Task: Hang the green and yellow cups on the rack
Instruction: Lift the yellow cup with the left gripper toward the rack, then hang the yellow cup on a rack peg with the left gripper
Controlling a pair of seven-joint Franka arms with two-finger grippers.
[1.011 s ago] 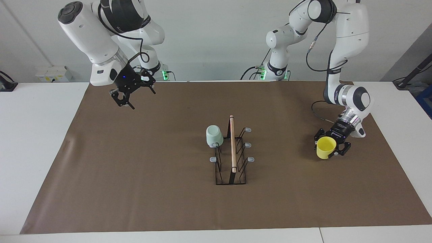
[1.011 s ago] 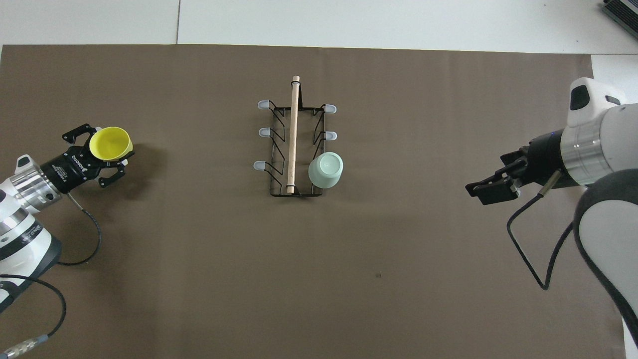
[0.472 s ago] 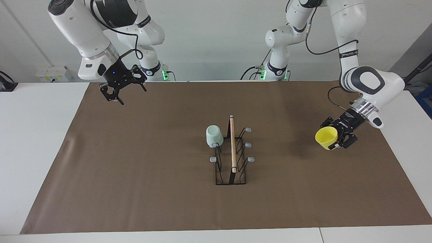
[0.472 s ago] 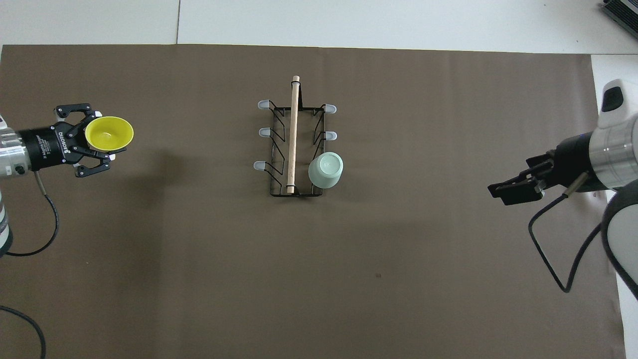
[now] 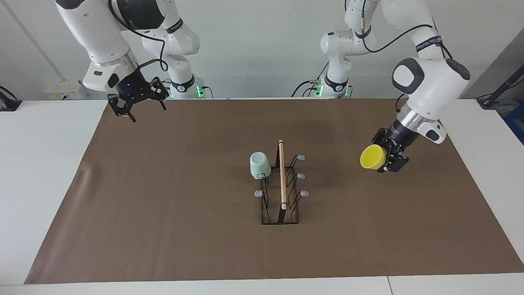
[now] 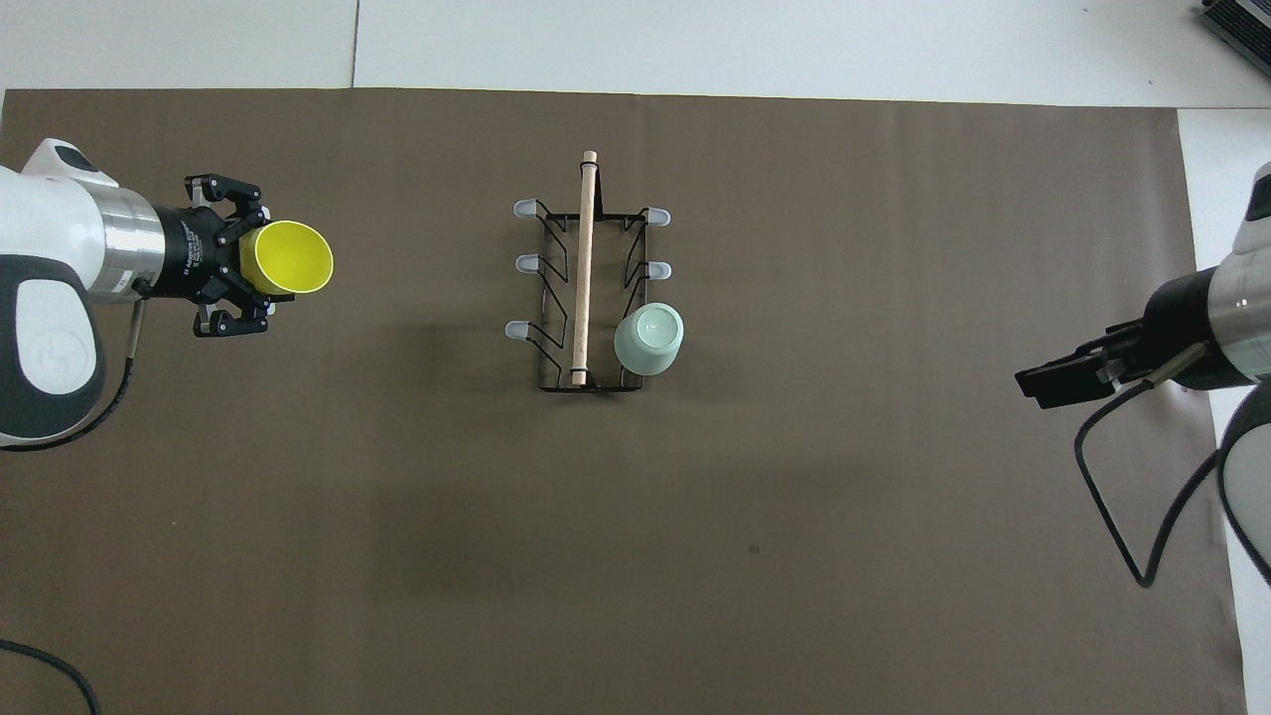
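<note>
Brown paper covers the surface (image 5: 163,229), where the rack (image 5: 281,192) stands at mid-table, the green cup (image 5: 259,165) hung mouth-down on its prong nearest the robots toward the right arm's end. Right tool (image 5: 137,100) hangs spread and empty over the paper's corner. Left tool (image 5: 387,157), raised over the paper toward the left arm's end, grips the yellow cup (image 5: 372,157), tipped on its side, mouth toward the rack.

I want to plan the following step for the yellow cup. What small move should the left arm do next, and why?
Probably carry it sideways toward the rack. The left gripper holds the yellow cup in the air, its mouth turned toward the rack, and the prongs on that side are free. The green cup already hangs on the side toward the right arm. The right gripper waits.
</note>
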